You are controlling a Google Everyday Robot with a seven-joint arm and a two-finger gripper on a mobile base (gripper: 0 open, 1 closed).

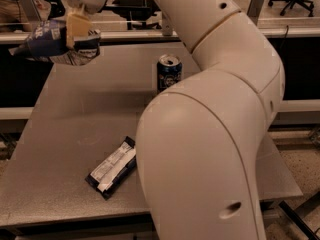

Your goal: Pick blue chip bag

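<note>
Bag (47, 41): crumpled foil, judged light, soft and slippery. It gives under pressure, so a pinch across the gathered middle is sounder than one at the torn edge.

Claw (77, 36): upper left, above the far-left corner of the surface (90, 109). It is clenched on the bag's mid-section, its fingers nearly together with foil pinched between them.

Bag position: held in the air, apparently clear of the surface, with its ends sagging either side of the claw.

Can (169, 71) and wrapper (112, 166) sit on the surface, well apart from the claw.
</note>
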